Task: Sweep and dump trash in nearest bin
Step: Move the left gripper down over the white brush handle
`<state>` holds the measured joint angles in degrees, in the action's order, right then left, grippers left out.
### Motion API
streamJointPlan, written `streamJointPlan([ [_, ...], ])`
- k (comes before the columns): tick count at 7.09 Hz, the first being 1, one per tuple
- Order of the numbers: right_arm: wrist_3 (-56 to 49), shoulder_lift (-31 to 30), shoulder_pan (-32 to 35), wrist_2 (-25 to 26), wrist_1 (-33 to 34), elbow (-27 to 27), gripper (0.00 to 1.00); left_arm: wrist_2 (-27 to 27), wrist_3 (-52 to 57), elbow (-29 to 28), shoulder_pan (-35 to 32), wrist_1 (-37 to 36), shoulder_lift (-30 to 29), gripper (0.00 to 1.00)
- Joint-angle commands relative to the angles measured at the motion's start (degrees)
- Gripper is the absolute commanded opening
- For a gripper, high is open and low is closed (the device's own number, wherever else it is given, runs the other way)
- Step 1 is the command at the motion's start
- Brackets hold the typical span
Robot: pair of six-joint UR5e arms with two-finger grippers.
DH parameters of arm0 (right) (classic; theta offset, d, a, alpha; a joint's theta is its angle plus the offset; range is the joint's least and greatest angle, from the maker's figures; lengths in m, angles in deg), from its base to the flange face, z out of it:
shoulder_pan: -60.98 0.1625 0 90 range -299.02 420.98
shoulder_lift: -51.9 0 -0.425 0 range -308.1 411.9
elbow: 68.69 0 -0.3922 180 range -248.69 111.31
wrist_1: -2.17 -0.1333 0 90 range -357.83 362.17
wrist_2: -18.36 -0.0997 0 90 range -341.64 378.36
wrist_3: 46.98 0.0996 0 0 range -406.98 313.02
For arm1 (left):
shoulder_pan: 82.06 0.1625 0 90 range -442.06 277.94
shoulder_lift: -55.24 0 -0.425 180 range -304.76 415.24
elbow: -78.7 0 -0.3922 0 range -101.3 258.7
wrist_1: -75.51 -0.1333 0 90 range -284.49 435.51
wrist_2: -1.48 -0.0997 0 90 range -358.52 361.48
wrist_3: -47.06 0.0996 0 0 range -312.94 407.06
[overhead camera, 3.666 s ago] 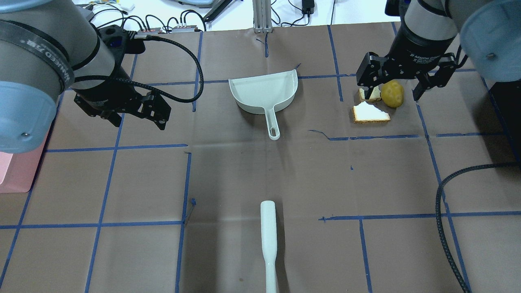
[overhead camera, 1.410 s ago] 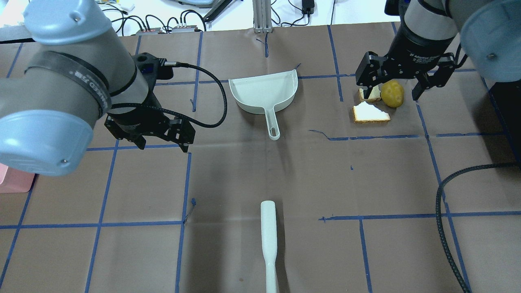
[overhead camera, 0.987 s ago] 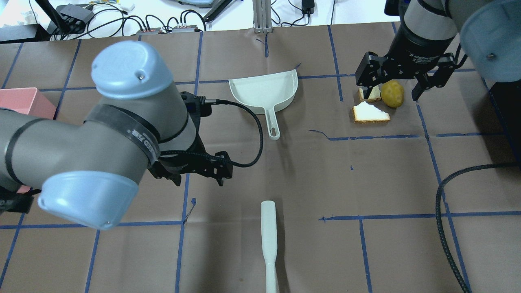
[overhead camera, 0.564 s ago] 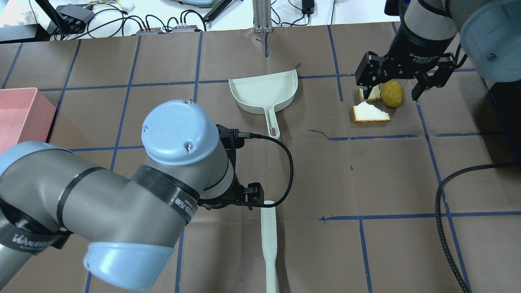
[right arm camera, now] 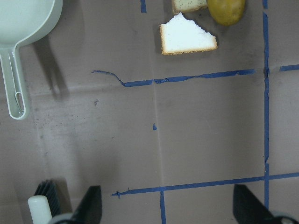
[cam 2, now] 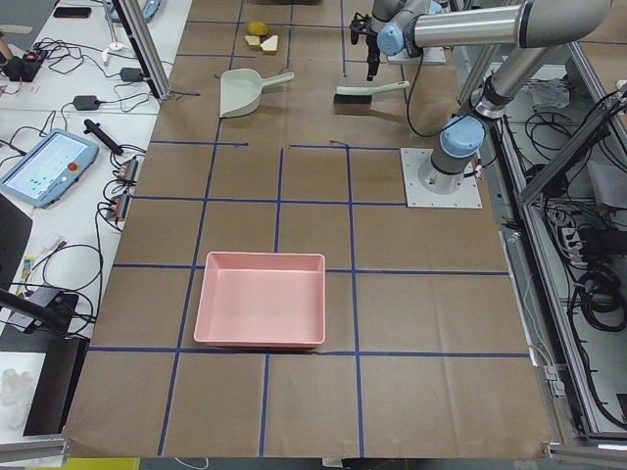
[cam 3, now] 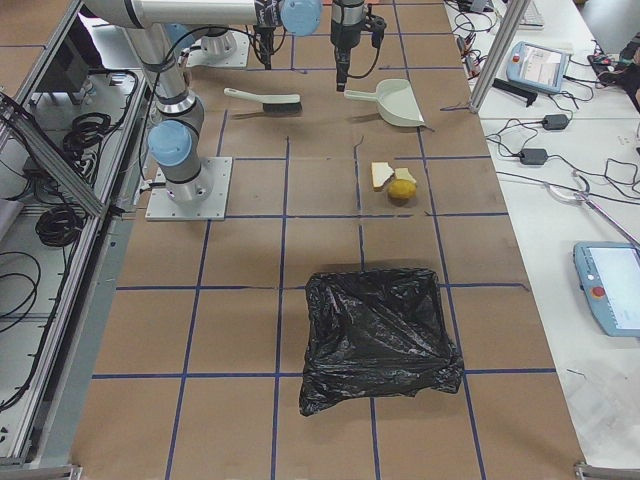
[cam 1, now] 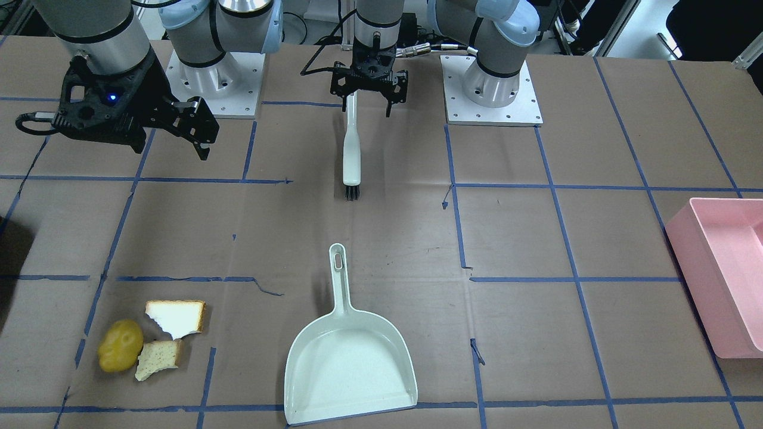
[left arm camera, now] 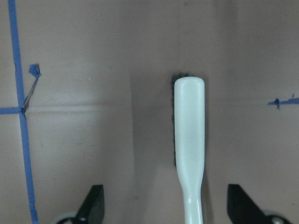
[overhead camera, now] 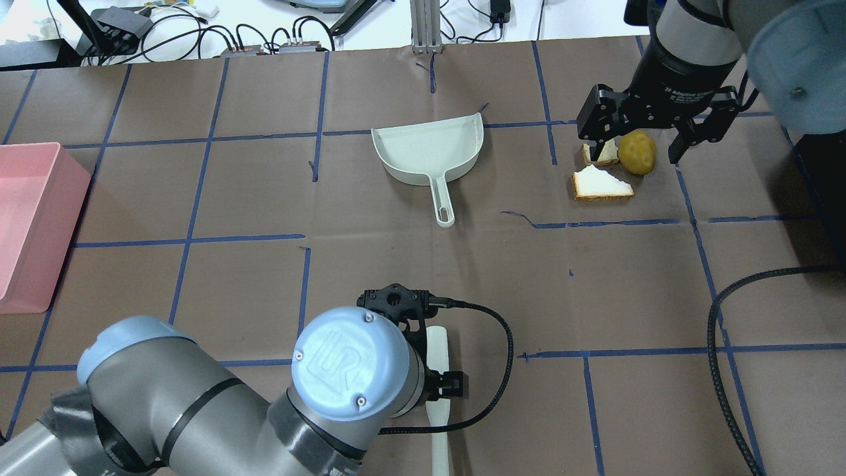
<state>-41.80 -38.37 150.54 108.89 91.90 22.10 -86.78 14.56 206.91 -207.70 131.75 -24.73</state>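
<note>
The trash lies together at the far right: a yellow potato-like piece and two white bread pieces. My right gripper hangs open above the trash, one finger covering part of the farther bread. A white brush lies near the table's front edge. My left gripper is open over the brush handle, which runs between the spread fingers without touching them. A pale dustpan lies in the middle of the table, its handle pointing toward me.
A pink bin stands at the left edge of the table. A bin lined with a black bag stands past the trash on the right end. Cables trail over the right front of the brown, blue-taped table.
My left arm has swung from the far left of the table across and back to the brush, and its open gripper now straddles the handle. The right arm, trash and dustpan have not moved.
</note>
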Motion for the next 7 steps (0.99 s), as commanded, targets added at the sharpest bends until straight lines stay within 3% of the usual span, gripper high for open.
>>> streamJointPlan([
  [1, 0.1, 0.0, 0.0, 0.0, 0.0, 0.0, 1.00, 0.2, -7.4, 5.0, -0.9, -5.5, -0.3, 0.98],
  [4, 0.0, 0.0, 0.0, 0.0, 0.0, 0.0, 1.00, -3.2, -8.3, 5.1, -6.1, -8.5, -3.5, 0.98],
  [5, 0.1, 0.0, 0.0, 0.0, 0.0, 0.1, 1.00, -3.8, -8.3, 5.1, -9.0, -13.0, -5.9, 0.98],
  [7, 0.1, 0.0, 0.0, 0.0, 0.0, 0.0, 1.00, -6.0, -8.5, 5.4, -10.0, -15.5, -7.7, 0.99],
])
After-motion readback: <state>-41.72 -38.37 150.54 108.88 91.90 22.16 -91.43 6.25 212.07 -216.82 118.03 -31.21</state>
